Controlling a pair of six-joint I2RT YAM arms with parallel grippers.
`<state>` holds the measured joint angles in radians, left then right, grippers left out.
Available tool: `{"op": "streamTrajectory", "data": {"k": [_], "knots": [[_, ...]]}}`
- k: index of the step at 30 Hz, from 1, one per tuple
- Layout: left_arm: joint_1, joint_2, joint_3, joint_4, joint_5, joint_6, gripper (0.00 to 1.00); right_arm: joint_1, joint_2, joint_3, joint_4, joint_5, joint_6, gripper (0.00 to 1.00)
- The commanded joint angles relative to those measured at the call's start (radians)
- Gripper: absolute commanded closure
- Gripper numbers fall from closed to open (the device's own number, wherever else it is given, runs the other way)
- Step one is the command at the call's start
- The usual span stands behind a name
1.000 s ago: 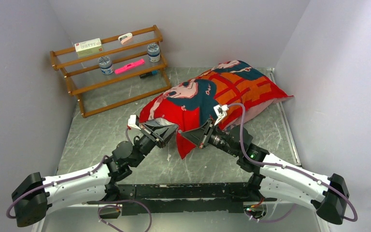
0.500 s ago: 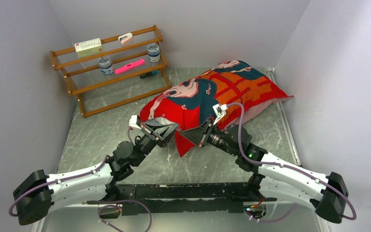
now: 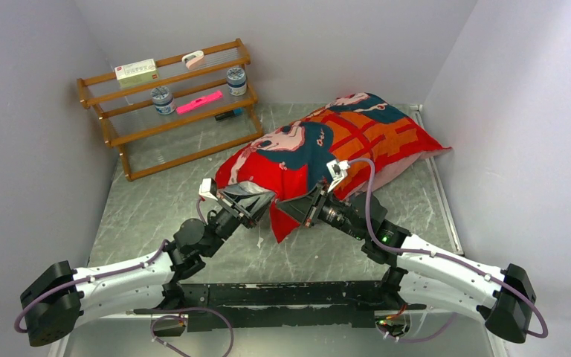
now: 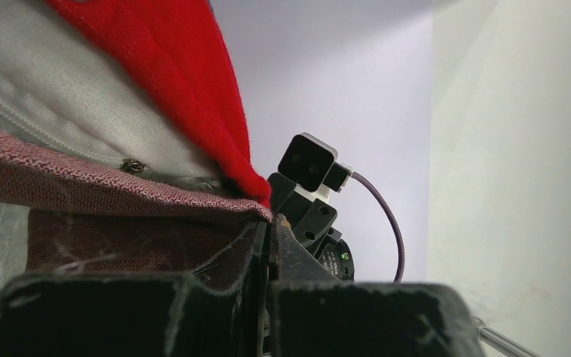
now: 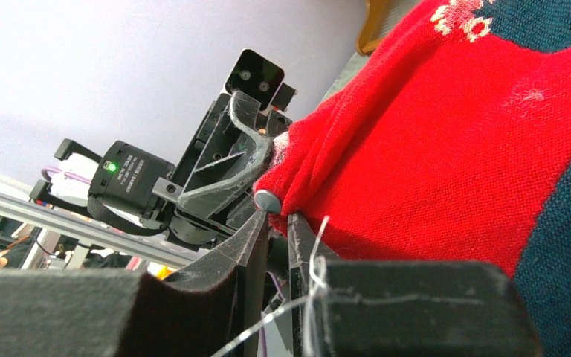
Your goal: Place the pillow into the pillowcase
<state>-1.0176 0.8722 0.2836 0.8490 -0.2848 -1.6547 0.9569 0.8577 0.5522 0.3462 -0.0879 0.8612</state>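
Pillowcase (image 3: 357, 134) lies stuffed on table (image 3: 156, 208), far right | left wrist view alone shows white pillow (image 4: 59, 104) inside its mouth | left gripper (image 4: 268, 230) clamped on hem | right gripper (image 5: 277, 223) jaws barely apart at red cloth, hold unclear

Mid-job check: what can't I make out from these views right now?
- Pillow: how far in; the pillowcase covers it in the top view.
- Right gripper: gripping fabric or not; its wrist view is too close, red folds lie behind the tips.
- Labels on the jars: too small, top view.
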Motion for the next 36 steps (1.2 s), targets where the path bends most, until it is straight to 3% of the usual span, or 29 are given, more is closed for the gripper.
{"op": "streamTrajectory", "data": {"k": [1, 6, 18, 36], "knots": [[-0.003, -0.035, 0.02, 0.148, 0.037, -0.022, 0.95, 0.002, -0.015, 0.01, 0.073, -0.01, 0.0, 0.8], [-0.003, -0.03, 0.019, 0.157, 0.042, -0.032, 0.95, 0.001, 0.002, 0.025, 0.073, -0.012, -0.007, 0.9], [-0.003, -0.033, 0.02, 0.16, 0.04, -0.028, 0.95, 0.0, 0.042, 0.029, 0.092, -0.032, -0.002, 1.0], [-0.003, -0.025, 0.018, 0.165, 0.039, -0.031, 0.95, 0.002, 0.084, 0.071, 0.016, -0.042, -0.022, 1.0]]}}
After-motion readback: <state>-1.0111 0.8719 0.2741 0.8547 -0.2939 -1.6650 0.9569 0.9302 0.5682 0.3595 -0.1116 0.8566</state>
